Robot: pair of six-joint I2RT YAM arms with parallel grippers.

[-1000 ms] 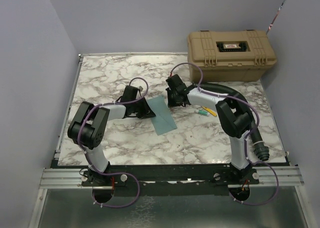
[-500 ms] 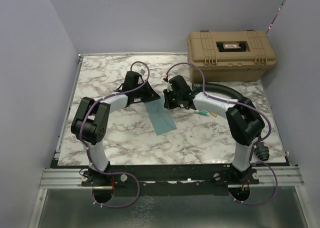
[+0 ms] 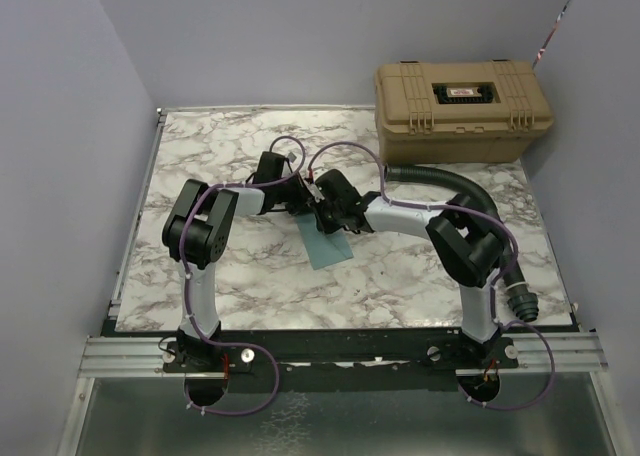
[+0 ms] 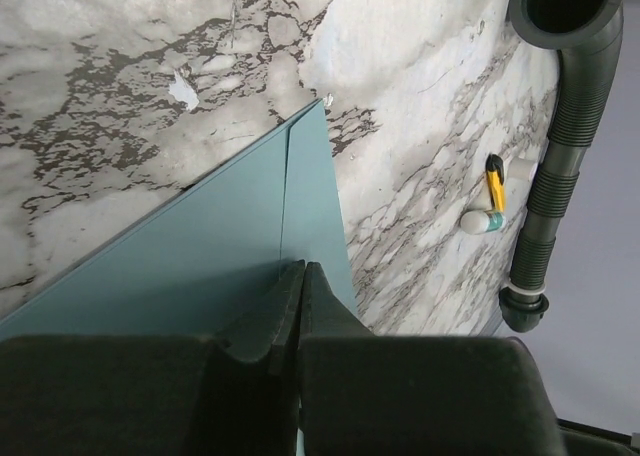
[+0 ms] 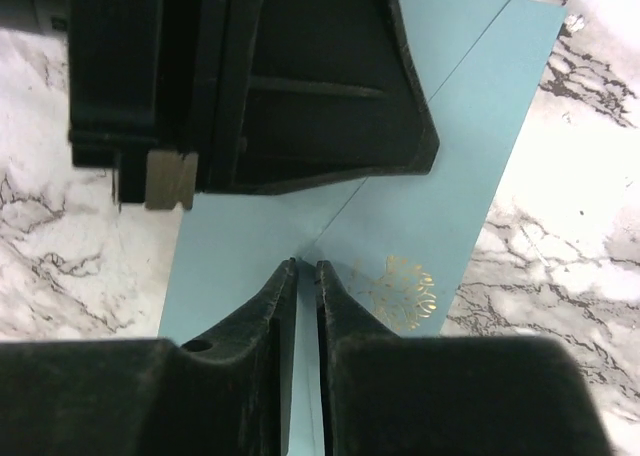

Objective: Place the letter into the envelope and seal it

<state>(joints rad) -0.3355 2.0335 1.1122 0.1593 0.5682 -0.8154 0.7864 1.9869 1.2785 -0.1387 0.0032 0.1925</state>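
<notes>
Soft, even light with faint shadows. At the bottom of the wrist views, the left end effector [image 4: 297, 281] and right end effector [image 5: 306, 276] are dark and slightly blurred; the surface [image 4: 120, 86] is sharp.

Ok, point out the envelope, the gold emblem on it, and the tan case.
envelope [image 3: 328, 246]: top external view, its bare near corner.
gold emblem [image 5: 398, 290]: right wrist view, middle of the print.
tan case [image 3: 463, 114]: top external view, on its lid.

1 envelope [image 3: 330, 244]; left gripper [image 4: 301, 272], right gripper [image 5: 305, 269]: 2; 1 tan case [image 3: 462, 96]; 1 hose [image 4: 560, 146]; 1 yellow pen [image 4: 495, 182]; 1 white tube [image 4: 482, 221].
</notes>
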